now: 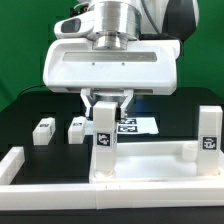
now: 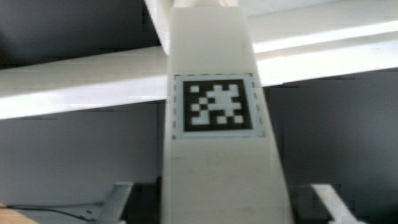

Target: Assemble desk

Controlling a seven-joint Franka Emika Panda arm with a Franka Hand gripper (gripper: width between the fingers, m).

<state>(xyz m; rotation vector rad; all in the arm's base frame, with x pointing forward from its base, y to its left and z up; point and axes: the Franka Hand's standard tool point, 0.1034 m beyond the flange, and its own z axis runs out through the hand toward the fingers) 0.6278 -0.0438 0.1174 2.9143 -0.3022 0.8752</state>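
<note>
The tabletop (image 1: 150,168) lies at the front, just inside the border rail (image 1: 12,165). A leg block (image 1: 104,138) stands upright on its corner at the exterior view's left, pinched near its top by the partly spread gripper (image 1: 107,112). A second leg (image 1: 207,135) stands upright at the front right corner; two loose legs (image 1: 42,131) and the marker board (image 1: 138,125) lie behind on the open black table (image 1: 22,108).

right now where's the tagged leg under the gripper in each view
exterior view: tagged leg stands upright just below centre, in the gripper, on the tabletop toward the exterior view's left.
wrist view: it fills the middle, running lengthwise.
shared landmark: the black-and-white tag on its face.
</note>
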